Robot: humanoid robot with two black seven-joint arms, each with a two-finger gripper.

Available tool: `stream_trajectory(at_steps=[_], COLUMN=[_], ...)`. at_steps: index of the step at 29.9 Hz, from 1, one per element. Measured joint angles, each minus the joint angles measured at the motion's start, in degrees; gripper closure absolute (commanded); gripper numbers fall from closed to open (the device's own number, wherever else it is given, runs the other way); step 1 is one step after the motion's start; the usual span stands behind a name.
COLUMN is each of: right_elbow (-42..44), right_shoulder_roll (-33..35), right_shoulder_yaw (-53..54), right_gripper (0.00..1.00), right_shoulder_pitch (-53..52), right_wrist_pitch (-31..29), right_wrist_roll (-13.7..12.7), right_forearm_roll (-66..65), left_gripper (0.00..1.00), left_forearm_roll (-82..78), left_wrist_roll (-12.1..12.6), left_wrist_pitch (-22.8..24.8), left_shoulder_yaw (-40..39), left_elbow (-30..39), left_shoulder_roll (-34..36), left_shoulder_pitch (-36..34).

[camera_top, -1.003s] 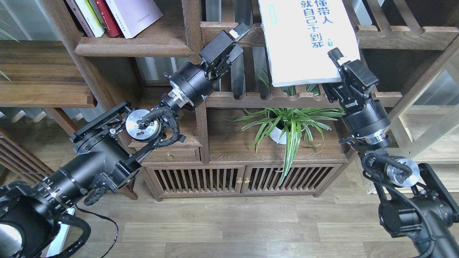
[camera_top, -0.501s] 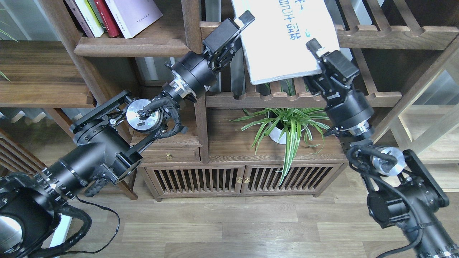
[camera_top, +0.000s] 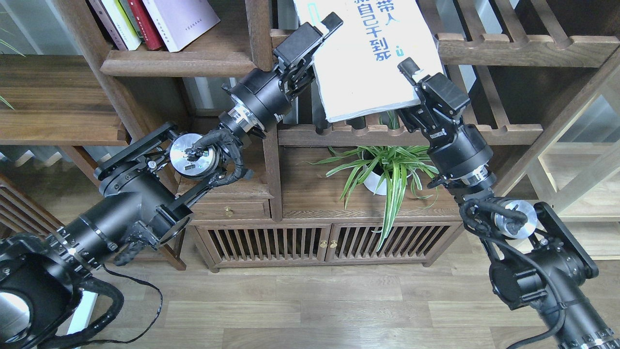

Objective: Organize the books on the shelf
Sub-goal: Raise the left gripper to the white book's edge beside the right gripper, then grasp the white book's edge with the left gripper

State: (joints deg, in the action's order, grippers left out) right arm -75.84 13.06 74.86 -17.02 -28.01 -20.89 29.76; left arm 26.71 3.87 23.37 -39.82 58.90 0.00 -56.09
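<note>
Right hand (camera_top: pixel 415 82) raised, pinching white book (camera_top: pixel 373 58), left hand (camera_top: pixel 322 34) seemingly gripping its edge.

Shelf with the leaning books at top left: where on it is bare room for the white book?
The shelf plank is bare between the pale book, outermost of the leaning books, and the post. Crowded: the left claw beside that post, touching the white book, whose lower right corner the right claw grips.
</note>
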Motion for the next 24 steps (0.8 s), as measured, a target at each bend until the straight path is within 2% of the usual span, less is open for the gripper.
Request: stream_trajectory(at_steps=[3, 7, 16, 24], right_elbow=[0.00, 0.06, 0.08, 0.08], right_shoulder_roll=[-0.04, -0.19, -0.50, -0.94], right_shoulder_yaw=[0.00, -0.06, -0.42, -0.64], right_gripper=[0.96, 0.96, 0.96, 0.96], right_shoulder_pitch=[-0.31, -0.43, -0.97, -1.76], right_wrist_pitch=[0.00, 0.00, 0.01, 0.01], right_wrist_roll=[0.00, 0.01, 0.06, 0.09], right_forearm_roll=[0.00, 0.00, 0.02, 0.03], left_gripper=[0.52, 0.48, 0.47, 0.41], left_forearm_roll=[0.00, -0.38, -0.34, -0.02], left_wrist_roll=[0.39, 0.89, 0.96, 0.92], left_wrist_pitch=[0.10, 0.10, -0.21, -0.23], left_shoulder_yaw=[0.12, 0.24, 0.60, 0.61], left_elbow=[0.06, 0.06, -0.15, -0.45], left_shoulder_roll=[0.00, 0.00, 0.00, 0.00], left_shoulder_pitch=[0.19, 0.27, 0.27, -0.05])
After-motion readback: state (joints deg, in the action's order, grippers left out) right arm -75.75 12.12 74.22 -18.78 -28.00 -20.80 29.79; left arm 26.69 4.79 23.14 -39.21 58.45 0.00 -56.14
